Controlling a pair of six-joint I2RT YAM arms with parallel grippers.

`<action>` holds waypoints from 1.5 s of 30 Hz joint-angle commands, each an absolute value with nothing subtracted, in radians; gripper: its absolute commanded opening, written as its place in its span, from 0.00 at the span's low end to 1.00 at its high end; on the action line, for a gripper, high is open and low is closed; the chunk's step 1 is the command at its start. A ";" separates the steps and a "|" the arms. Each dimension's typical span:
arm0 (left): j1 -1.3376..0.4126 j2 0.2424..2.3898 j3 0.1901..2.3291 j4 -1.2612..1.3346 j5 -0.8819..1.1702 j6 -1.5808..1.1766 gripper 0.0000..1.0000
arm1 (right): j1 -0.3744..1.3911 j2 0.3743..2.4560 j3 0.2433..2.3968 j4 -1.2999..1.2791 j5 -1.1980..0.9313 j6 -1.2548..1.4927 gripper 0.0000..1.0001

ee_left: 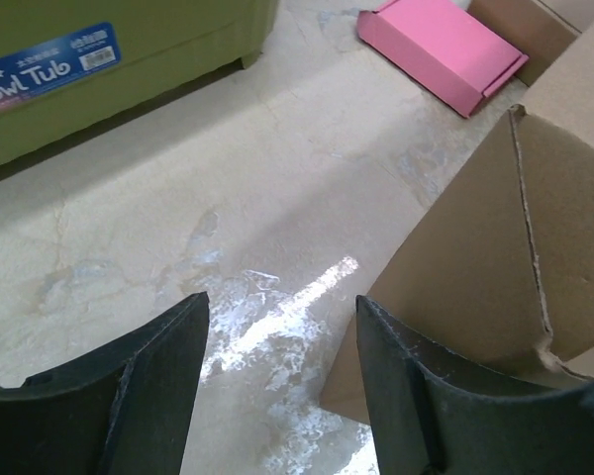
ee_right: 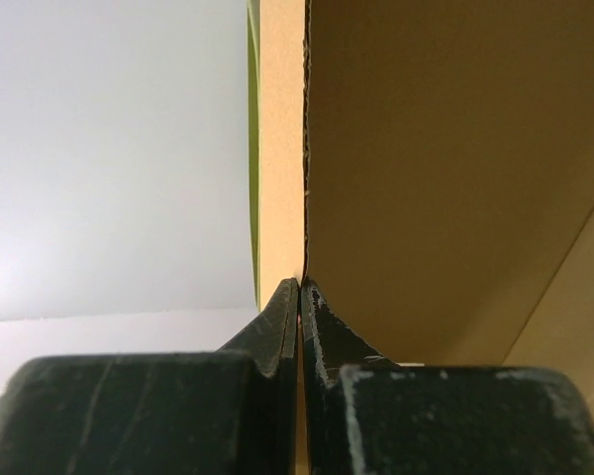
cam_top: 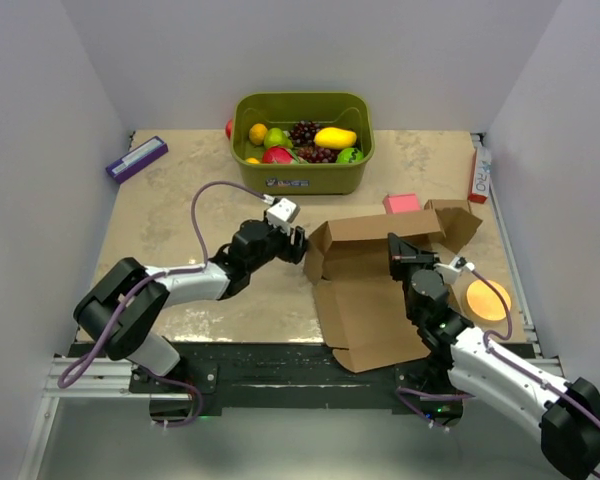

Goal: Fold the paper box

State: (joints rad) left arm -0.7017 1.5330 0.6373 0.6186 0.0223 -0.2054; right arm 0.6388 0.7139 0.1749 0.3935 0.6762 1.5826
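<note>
The paper box (cam_top: 375,290) is a large brown cardboard mailer lying open at the table's middle right, its back and left walls raised and a flat flap reaching the near edge. My left gripper (cam_top: 298,243) is open and empty, just left of the box's raised left corner. In the left wrist view (ee_left: 282,302) its right finger lies against that corner wall (ee_left: 505,228). My right gripper (cam_top: 400,250) is shut on the upper edge of a raised box wall. The right wrist view shows its jaws (ee_right: 299,287) pinched on the thin cardboard edge (ee_right: 445,168).
A green tub (cam_top: 302,178) of toy fruit stands at the back. A pink flat block (cam_top: 401,203) and a small brown cardboard piece (cam_top: 458,222) lie behind the box. An orange disc (cam_top: 487,300) lies at the right, a purple box (cam_top: 136,158) at the back left, and a red-white box (cam_top: 478,175) by the right wall.
</note>
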 commanded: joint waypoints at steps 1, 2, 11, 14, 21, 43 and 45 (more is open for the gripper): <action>-0.768 1.517 0.650 0.683 0.112 -0.228 0.66 | 0.653 0.764 0.146 0.296 0.635 1.563 0.00; -0.776 1.517 0.652 0.689 0.115 -0.233 0.66 | 0.653 0.767 0.146 0.298 0.634 1.562 0.00; -0.801 1.499 0.634 0.709 0.053 -0.290 0.66 | 0.655 0.762 0.140 0.299 0.635 1.566 0.00; -0.801 1.465 0.611 0.709 0.041 -0.295 0.68 | 0.653 0.756 0.138 0.296 0.635 1.566 0.00; -0.802 1.243 0.508 0.531 -0.247 -0.365 0.84 | 0.653 0.755 0.150 0.287 0.647 1.554 0.00; -1.114 1.147 0.282 0.552 -0.437 -0.730 0.91 | 0.727 1.092 0.359 0.400 0.729 1.588 0.00; -1.127 1.186 0.293 0.568 -0.446 -0.713 0.91 | 0.732 1.092 0.356 0.400 0.730 1.591 0.00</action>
State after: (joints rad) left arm -1.1034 1.1355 0.2470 0.4923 -0.3687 -0.6910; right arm 0.7113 1.0668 0.3584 0.5068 0.6945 1.5997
